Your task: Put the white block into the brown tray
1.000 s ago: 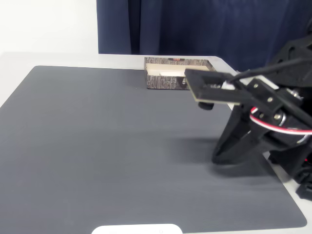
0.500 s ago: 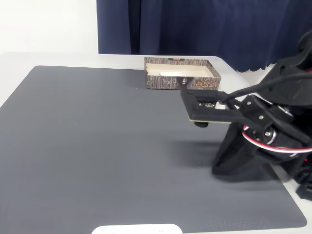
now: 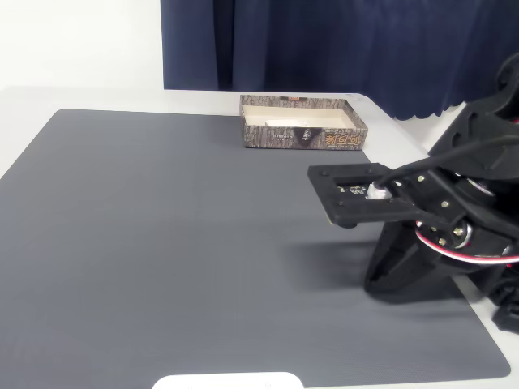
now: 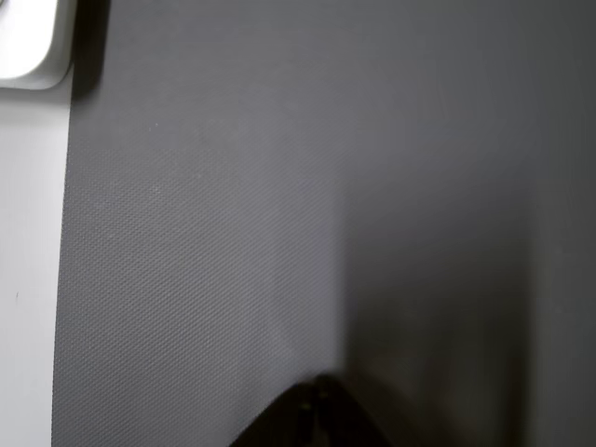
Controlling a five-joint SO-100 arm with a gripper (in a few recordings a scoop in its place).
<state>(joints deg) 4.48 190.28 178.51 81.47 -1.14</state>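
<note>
The brown tray stands at the far edge of the grey mat in the fixed view, with wood-grain walls and a pale cream inside. A faint off-white bar lies on its floor; it looks like the white block but is hard to tell from the cream. My black gripper is folded down at the right, well in front of the tray, its tip close to the mat. In the wrist view the fingertips meet at the bottom edge, shut with nothing between them.
The dark grey mat covers most of the white table. A white rounded object sits at the mat's near edge, seen also as the white object in the wrist view's top left corner. A dark blue curtain hangs behind.
The arm's wrist has dropped lower and drawn back from the tray toward the near right. The tray has not moved.
</note>
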